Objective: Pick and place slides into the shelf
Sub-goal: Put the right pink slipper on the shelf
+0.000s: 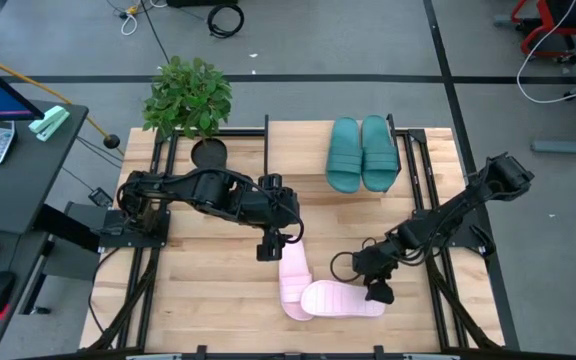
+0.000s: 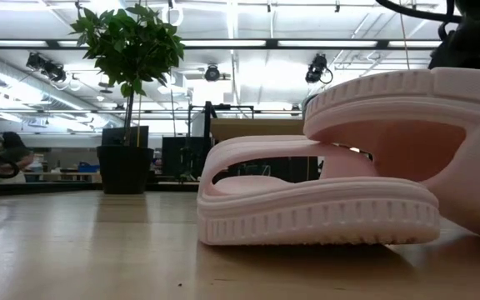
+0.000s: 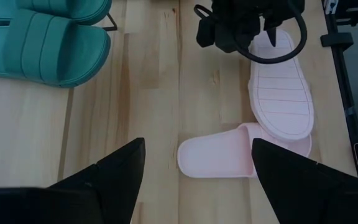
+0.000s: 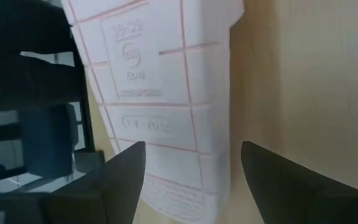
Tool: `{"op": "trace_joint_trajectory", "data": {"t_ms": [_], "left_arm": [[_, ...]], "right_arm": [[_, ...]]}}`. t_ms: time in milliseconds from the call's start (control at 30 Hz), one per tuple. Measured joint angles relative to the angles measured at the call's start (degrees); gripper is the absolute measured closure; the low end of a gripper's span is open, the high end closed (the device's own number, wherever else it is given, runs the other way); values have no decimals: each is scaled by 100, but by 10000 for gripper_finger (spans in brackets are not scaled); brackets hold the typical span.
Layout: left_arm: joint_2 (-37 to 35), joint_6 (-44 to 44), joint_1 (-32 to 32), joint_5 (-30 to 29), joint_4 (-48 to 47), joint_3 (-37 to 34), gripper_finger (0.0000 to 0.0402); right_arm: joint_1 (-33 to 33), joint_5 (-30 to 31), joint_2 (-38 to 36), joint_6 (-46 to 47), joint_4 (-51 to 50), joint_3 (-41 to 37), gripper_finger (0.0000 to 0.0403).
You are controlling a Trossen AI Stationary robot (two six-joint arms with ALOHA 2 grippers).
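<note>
The two pale pink foam slides, one upright [image 1: 294, 283] and one overturned sole-up [image 1: 342, 300], lie touching at the table's near edge, the overturned one's long axis crosswise just beside the open-fingered right gripper [image 1: 378, 288], seemingly nearer than the open left gripper [image 1: 271, 247].

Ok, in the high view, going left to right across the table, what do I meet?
Potted plant → left gripper → upright pink slide → teal slides on the shelf → right gripper at the flipped pink slide.
</note>
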Motion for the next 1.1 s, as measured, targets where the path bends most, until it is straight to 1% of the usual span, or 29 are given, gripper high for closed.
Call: {"op": "trace_joint_trajectory", "data": {"t_ms": [133, 367, 500, 600, 733, 867, 1000, 1100], "left_arm": [[0, -2, 7, 0, 2, -2, 104], [0, -17, 39, 0, 2, 0, 104], [0, -15, 38, 2, 2, 0, 104], [0, -14, 39, 0, 4, -1, 104], [0, -26, 39, 0, 4, 0, 104], [0, -36, 39, 0, 4, -1, 104], [0, -23, 37, 0, 4, 0, 104], [0, -15, 39, 0, 4, 0, 104]], "right_arm": [[0, 150, 1, -27, 74, -141, 133], [5, 133, 4, 265, 1214, -400, 133], [15, 125, 15, 205, 1363, -400, 133], [26, 21, 108, 190, 1466, -400, 133], [107, -347, 295, 477, 1974, -396, 135], [263, -494, 334, 633, 2059, -184, 144], [416, -484, 315, 636, 2085, 184, 153], [560, -236, 313, 622, 2036, 483, 159]]}}
